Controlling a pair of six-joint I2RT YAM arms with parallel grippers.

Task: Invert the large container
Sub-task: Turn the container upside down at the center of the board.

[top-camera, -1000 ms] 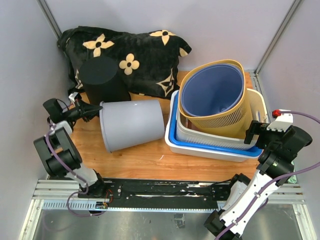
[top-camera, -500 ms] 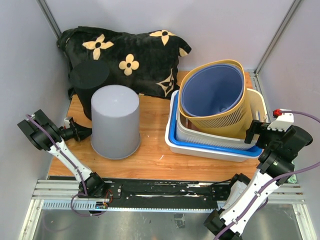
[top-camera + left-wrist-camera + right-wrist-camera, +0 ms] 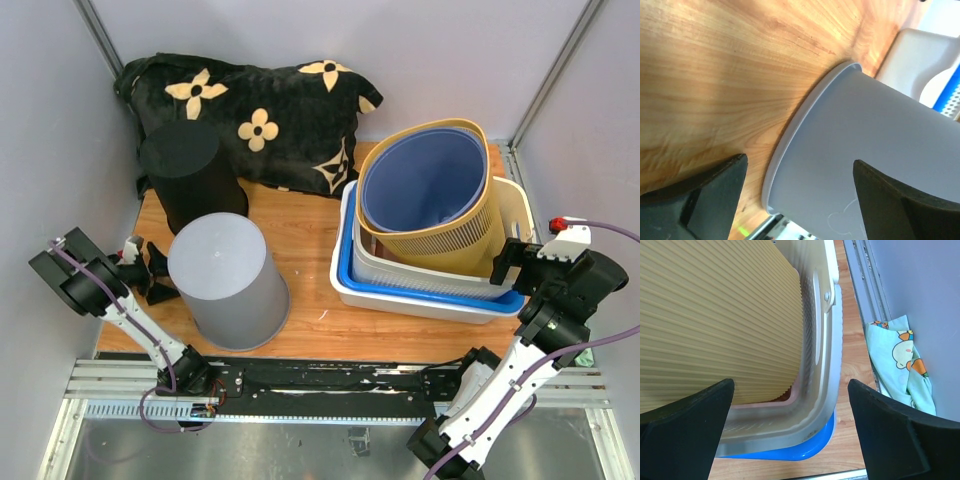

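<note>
While the grey container (image 3: 222, 278) stands rim-down on the table (image 3: 300, 228), the left pincer (image 3: 158, 274) and right pincer (image 3: 790, 410) gape wide.

Ahead of the left pincer (image 3: 799, 165), we are seeing only part of the grey bin (image 3: 875, 140): its closed end is running off the right edge, its rim dropping away between the fingers (image 3: 705, 200). Ahead of the right pincer (image 3: 790, 385), the yellow basket (image 3: 715, 315) is getting cropped top and left; the printed cloth (image 3: 900, 360) is disappearing behind one finger.
</note>
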